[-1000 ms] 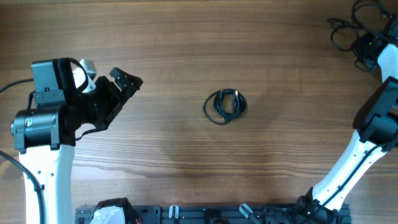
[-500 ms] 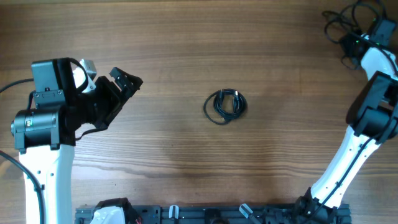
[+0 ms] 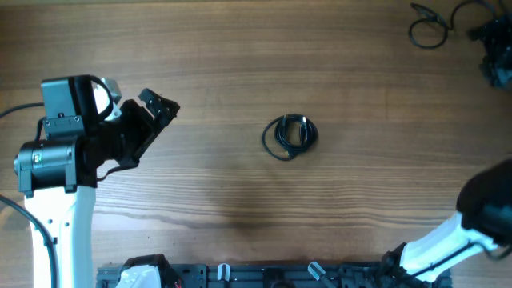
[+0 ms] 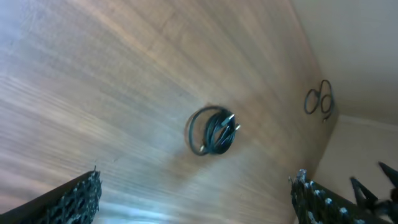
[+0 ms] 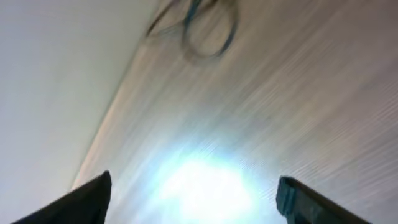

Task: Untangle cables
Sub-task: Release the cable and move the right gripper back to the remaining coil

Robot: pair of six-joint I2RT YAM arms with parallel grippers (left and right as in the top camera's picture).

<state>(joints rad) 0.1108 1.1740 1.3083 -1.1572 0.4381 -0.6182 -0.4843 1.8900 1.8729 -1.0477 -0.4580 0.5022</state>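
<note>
Preparing to reach: left end effector (image 3: 160, 102) and right end effector (image 5: 196, 205) both released, empty.
Coiled cables (image 3: 290, 136) lie at table (image 3: 240, 48) centre; next move likely needs one strand gripped.

The tabletop (image 3: 240, 72) is brown wood with a straight grain, smooth, with a soft sheen that flares to white glare in the right wrist view; the cables (image 3: 291, 136) have a black, faintly glossy sheath, with small pale glints in the coil; the left arm (image 3: 56, 224) wears a smooth white shell below matt black housings; the left end effector (image 3: 160, 102) has black fingers (image 4: 78, 198) with a rough, studded face.
</note>
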